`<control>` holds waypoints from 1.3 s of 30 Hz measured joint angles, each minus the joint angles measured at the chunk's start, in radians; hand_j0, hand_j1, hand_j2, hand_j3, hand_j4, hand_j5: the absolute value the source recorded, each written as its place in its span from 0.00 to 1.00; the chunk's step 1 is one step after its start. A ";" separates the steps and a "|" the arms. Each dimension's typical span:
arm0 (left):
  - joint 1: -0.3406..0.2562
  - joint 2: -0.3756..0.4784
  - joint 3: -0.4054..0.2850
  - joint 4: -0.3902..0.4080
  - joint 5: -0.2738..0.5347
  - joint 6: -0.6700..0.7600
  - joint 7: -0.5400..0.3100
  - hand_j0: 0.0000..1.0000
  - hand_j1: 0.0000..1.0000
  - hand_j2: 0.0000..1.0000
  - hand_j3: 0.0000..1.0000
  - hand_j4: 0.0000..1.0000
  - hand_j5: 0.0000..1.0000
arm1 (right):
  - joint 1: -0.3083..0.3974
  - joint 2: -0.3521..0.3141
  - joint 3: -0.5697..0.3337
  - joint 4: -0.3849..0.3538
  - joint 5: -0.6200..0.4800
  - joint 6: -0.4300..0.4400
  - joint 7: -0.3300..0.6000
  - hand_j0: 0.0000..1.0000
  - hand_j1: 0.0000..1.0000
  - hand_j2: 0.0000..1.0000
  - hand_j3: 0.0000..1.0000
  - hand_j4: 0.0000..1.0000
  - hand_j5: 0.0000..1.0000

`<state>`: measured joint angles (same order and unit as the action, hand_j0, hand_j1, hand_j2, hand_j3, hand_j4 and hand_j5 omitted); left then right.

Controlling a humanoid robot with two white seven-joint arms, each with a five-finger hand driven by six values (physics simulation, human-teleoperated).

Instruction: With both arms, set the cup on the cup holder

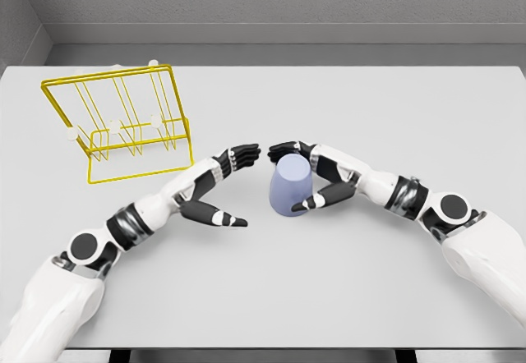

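Note:
A pale blue-violet cup [290, 184] stands upside down near the middle of the grey table [345, 100]. My right hand [301, 176] wraps it from the right, its fingers behind the top and its thumb [316, 202] low at the front, touching the cup. My left hand [235, 184] sits just left of the cup, fingers spread, a small gap between it and the cup. The yellow wire cup holder [122, 125] with white-tipped pegs stands at the table's back left.
The table's front edge [263, 348] runs across the bottom of the view, below both forearms. A grey wall rises behind the far edge.

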<state>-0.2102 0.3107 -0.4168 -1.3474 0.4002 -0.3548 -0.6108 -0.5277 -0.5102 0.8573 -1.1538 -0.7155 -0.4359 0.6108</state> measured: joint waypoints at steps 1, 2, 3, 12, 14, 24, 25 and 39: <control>0.002 -0.003 0.001 0.005 0.000 0.000 0.000 1.00 1.00 1.00 1.00 1.00 1.00 | 0.000 0.000 0.000 0.003 0.005 -0.001 0.000 1.00 1.00 1.00 1.00 1.00 1.00; 0.003 -0.004 0.006 0.008 -0.001 0.000 0.000 1.00 1.00 1.00 1.00 1.00 1.00 | -0.002 0.000 0.000 0.006 0.008 -0.002 0.000 1.00 1.00 1.00 1.00 1.00 1.00; 0.003 -0.006 0.010 0.011 -0.001 0.000 0.000 1.00 1.00 1.00 1.00 1.00 1.00 | -0.003 -0.001 -0.001 0.008 0.011 -0.003 0.000 1.00 1.00 1.00 1.00 1.00 1.00; -0.003 -0.025 0.021 0.021 -0.033 0.000 0.000 1.00 1.00 1.00 1.00 1.00 1.00 | -0.028 -0.025 -0.005 0.035 0.020 -0.006 0.000 1.00 1.00 1.00 1.00 1.00 1.00; -0.005 -0.028 0.022 0.021 -0.051 0.000 0.000 1.00 1.00 1.00 1.00 1.00 1.00 | -0.029 -0.048 -0.005 0.037 0.021 -0.006 0.000 1.00 1.00 1.00 1.00 1.00 1.00; -0.051 -0.079 0.053 0.056 -0.154 -0.004 0.000 1.00 1.00 1.00 1.00 1.00 1.00 | -0.130 -0.213 -0.005 0.039 0.020 -0.019 0.000 1.00 1.00 1.00 1.00 1.00 1.00; -0.051 -0.087 0.055 0.064 -0.157 -0.004 0.000 1.00 1.00 1.00 1.00 1.00 1.00 | -0.132 -0.230 -0.003 0.038 0.021 -0.020 0.000 1.00 1.00 1.00 1.00 1.00 1.00; -0.063 -0.165 0.044 0.104 -0.166 -0.026 0.000 1.00 1.00 1.00 1.00 1.00 1.00 | -0.255 -0.385 0.014 0.060 0.699 -0.170 -0.504 1.00 1.00 1.00 1.00 1.00 1.00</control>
<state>-0.2730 0.1457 -0.3724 -1.2436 0.2340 -0.3813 -0.6109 -0.7823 -0.8951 0.8709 -1.0942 -0.0161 -0.6063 0.1067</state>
